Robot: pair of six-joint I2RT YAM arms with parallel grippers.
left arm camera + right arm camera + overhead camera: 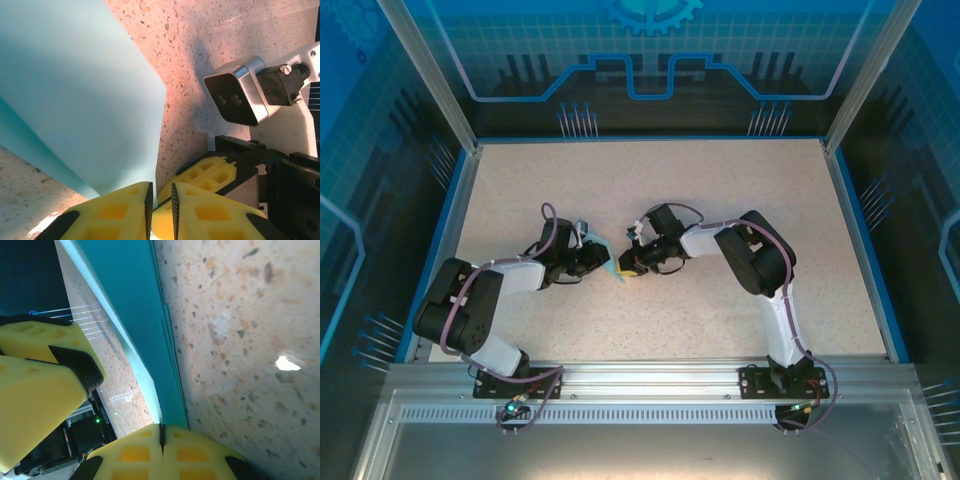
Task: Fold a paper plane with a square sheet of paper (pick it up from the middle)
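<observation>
Top external: creased square sheet of paper (610,265) mid-fold; right end effector (161,432) clenched on it, left end effector (159,197) grip indeterminate. Plane apparently unfinished.

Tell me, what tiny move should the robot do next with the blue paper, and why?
Probably close the left jaws on the blue paper. The right jaws are shut on one edge of it, while the left jaws stand slightly apart right at the sheet. Pinching it there would likely steady it for the next fold.
</observation>
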